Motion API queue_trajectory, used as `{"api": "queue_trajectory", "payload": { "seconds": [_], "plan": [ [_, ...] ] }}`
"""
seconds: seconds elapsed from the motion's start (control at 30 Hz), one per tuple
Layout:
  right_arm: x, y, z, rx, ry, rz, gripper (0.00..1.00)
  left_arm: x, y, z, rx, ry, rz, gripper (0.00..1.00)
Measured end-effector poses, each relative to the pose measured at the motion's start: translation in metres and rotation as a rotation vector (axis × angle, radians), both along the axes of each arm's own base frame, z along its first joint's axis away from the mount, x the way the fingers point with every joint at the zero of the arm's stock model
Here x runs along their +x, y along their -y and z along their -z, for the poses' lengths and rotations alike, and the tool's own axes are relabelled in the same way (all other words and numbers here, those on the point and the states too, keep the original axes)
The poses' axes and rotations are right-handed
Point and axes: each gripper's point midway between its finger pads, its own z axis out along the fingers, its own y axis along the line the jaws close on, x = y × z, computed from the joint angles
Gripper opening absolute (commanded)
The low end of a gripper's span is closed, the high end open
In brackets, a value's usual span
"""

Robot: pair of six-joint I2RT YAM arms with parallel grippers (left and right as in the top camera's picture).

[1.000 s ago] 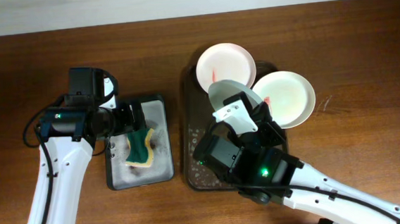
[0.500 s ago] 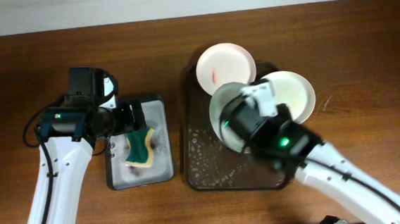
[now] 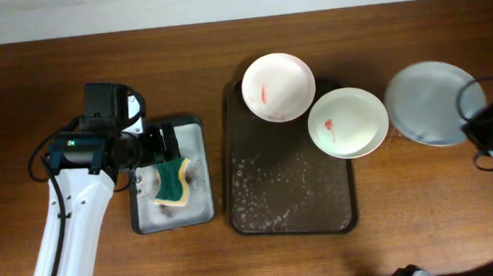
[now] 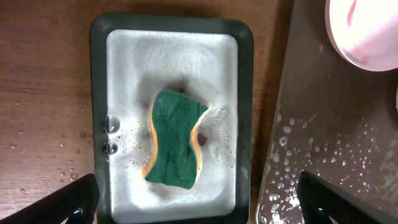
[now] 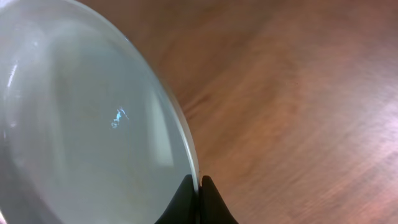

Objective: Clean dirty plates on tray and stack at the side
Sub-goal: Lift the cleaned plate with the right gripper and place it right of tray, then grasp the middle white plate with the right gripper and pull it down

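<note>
- Of the right gripper [image 5: 199,198] we see only two dark fingertips, pressed together on the rim of the third plate [image 5: 81,130]. In the overhead view its arm is cut by the picture edge.
- This third plate is well to the right of the tray [image 3: 286,200], off it. It hangs above the table. Its face looks plain grey-white and a little blurred.
- Of the left gripper [image 4: 199,206] only the two finger ends show, in the lower corners of its wrist view. They are spread wide and hold nothing.
- The tray holds the first plate [image 3: 278,87] at its upper rim and the second plate [image 3: 347,123] over its right rim, partly outside. Their rims meet, and each has a red smear.
- The bare floor of the tray carries water drops [image 3: 263,185].
- Left of the tray, the sponge tray [image 4: 99,74] holds white foam and a green and yellow sponge [image 4: 177,146], lying flat.
</note>
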Motion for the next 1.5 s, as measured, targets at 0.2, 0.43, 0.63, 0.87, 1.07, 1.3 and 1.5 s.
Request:
{"api": "queue_trajectory", "payload": {
  "seconds": [0.2,0.43,0.63,0.87,1.07,1.3,1.5],
  "plan": [
    [-0.034,0.059,0.077,0.15,-0.18,0.195,0.04,0.0,0.0,0.0,0.0,0.0,0.0,0.99],
    [-0.045,0.058,0.125,0.214,-0.33,0.178,0.45,0.0,0.0,0.0,0.0,0.0,0.0,0.99],
    [0.027,-0.018,0.082,0.172,-0.116,-0.243,0.83,0.0,0.0,0.0,0.0,0.0,-0.001,0.99],
    [0.088,-0.115,0.072,-0.124,-0.099,-0.657,0.75,0.0,0.0,0.0,0.0,0.0,0.0,0.99],
    [0.104,-0.105,0.117,-0.244,-0.219,-0.657,0.41,0.0,0.0,0.0,0.0,0.0,0.0,0.99],
    [0.085,-0.105,0.141,-0.198,-0.333,-0.661,0.04,0.0,0.0,0.0,0.0,0.0,0.0,1.0],
    [0.05,-0.121,0.13,-0.107,-0.418,-0.673,0.04,0.0,0.0,0.0,0.0,0.0,0.0,0.99]
  ]
}}
